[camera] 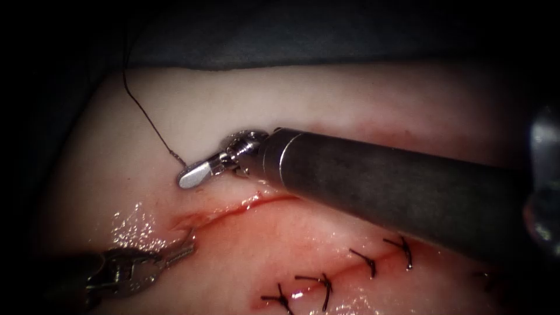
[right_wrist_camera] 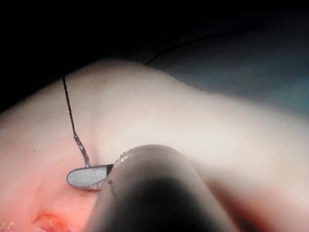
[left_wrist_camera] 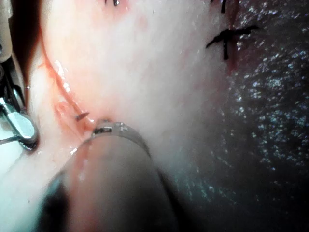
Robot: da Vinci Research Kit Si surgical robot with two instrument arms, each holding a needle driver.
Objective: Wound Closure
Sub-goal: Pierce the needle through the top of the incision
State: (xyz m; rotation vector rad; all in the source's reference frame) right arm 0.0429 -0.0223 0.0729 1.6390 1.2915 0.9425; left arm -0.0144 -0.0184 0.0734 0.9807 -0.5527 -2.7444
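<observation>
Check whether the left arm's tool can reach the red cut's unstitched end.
Probably yes: the left tool lies beside the cut's open end, bare tissue between; the right tool, holding the curved needle, sits beyond it.

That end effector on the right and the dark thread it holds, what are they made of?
The right end effector looks like polished metal: silvery with bright glints. Its jaws are shut on the needle's swaged end, above the cut. The thread looks like thin dark suture filament, matte; the exact fibre can't be told.
</observation>
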